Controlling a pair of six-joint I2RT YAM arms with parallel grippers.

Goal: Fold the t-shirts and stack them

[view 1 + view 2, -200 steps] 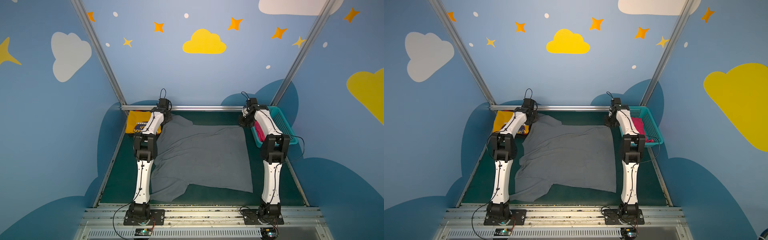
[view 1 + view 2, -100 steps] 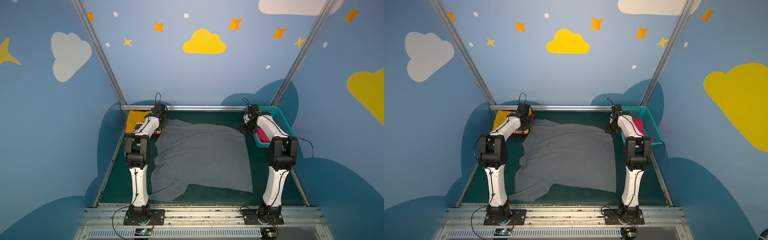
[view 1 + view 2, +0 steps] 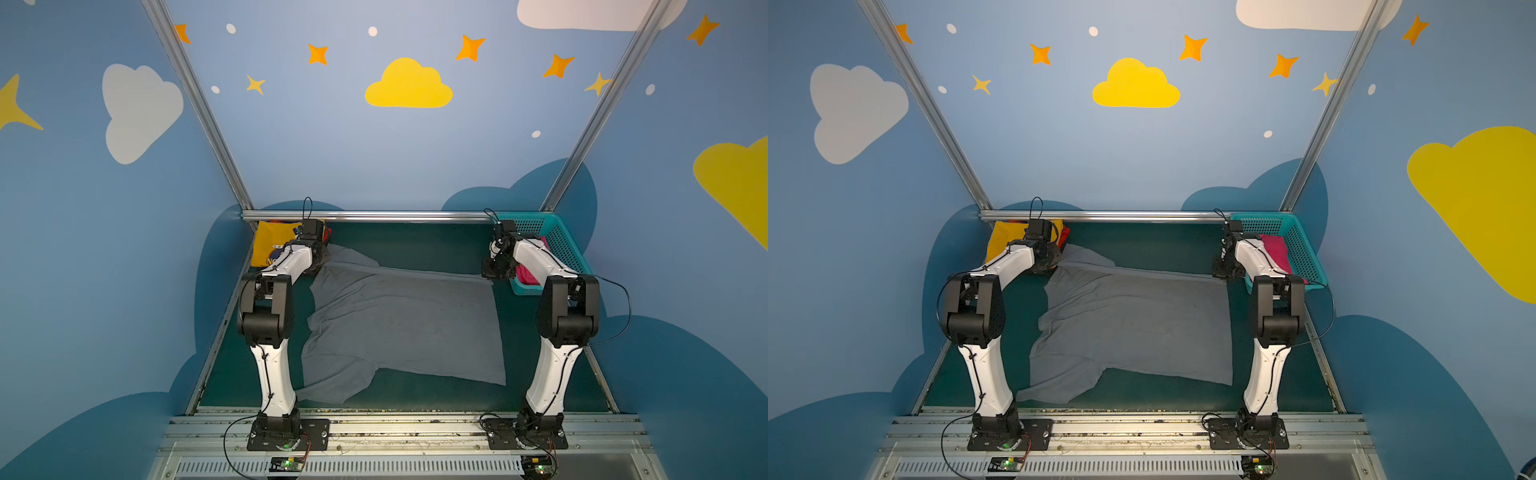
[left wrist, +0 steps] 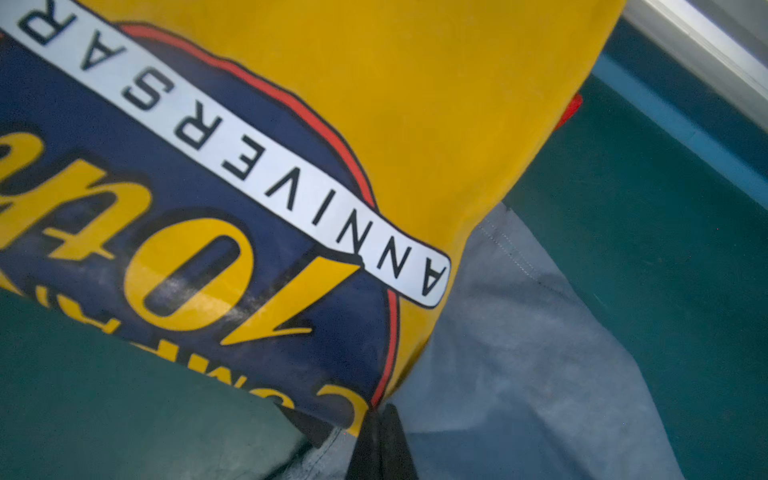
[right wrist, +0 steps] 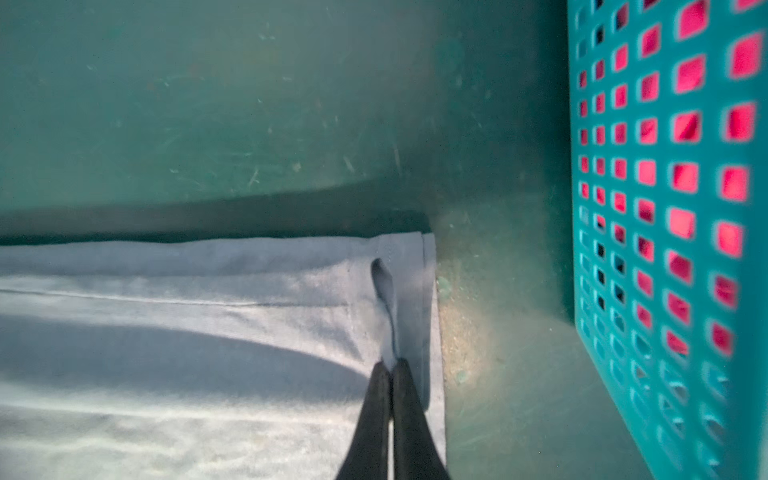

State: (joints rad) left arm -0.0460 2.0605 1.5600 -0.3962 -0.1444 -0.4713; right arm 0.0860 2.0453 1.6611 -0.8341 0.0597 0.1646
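The slate-grey t-shirt [image 3: 399, 324] [image 3: 1133, 324] lies spread over the middle of the green table. My left gripper [image 3: 318, 259] [image 4: 379, 415] is at its far left corner, jaws shut on grey cloth [image 4: 519, 353], its tips against the edge of the yellow printed t-shirt [image 4: 415, 104] [image 3: 270, 241]. At the far right corner my right gripper [image 3: 492, 270] [image 5: 392, 365] is shut on a pinched ridge of the grey hem [image 5: 386, 291]. A magenta-pink t-shirt [image 3: 1273, 249] [image 5: 685, 178] lies in the basket.
The teal perforated basket [image 3: 561, 241] [image 5: 706, 208] stands at the far right, close beside my right gripper. A red cloth edge [image 4: 571, 108] pokes out under the yellow tee. A metal rail [image 3: 365, 215] runs along the back edge of the table.
Both arms have raised their elbows and lowered the grippers towards the table. The grey shirt's far edge has come nearer.
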